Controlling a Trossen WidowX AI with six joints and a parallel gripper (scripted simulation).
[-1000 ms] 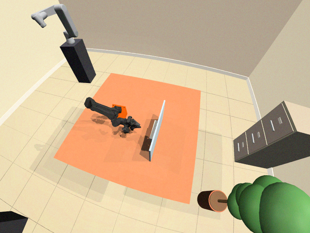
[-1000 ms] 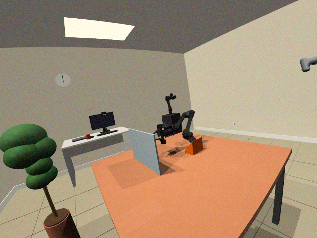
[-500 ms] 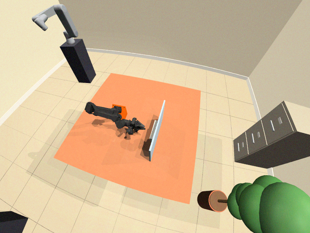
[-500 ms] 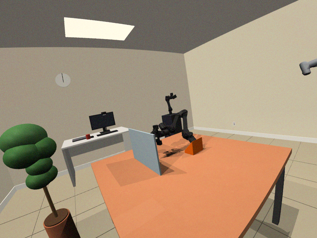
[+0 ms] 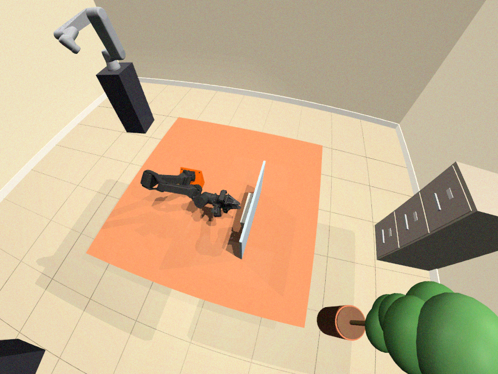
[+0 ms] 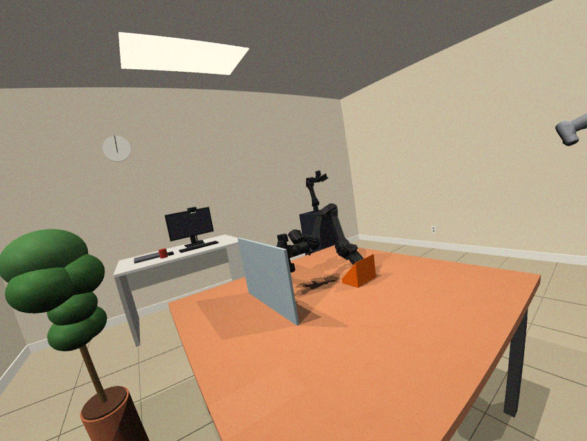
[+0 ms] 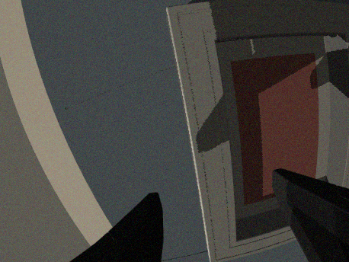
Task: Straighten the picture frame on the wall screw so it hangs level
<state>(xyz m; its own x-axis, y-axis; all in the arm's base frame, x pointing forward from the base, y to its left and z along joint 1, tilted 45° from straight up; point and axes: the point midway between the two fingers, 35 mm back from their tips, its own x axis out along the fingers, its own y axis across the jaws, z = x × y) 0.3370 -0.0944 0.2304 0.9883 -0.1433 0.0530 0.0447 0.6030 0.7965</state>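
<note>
From above, the gripper (image 5: pixel 235 204) reaches close to the picture frame (image 5: pixel 246 207) hanging on the upright wall panel (image 5: pixel 253 205); only the wrist view shows the frame's face (image 7: pixel 213 124), fingers apart, holding nothing; the exterior view hides the frame behind the panel.
</note>
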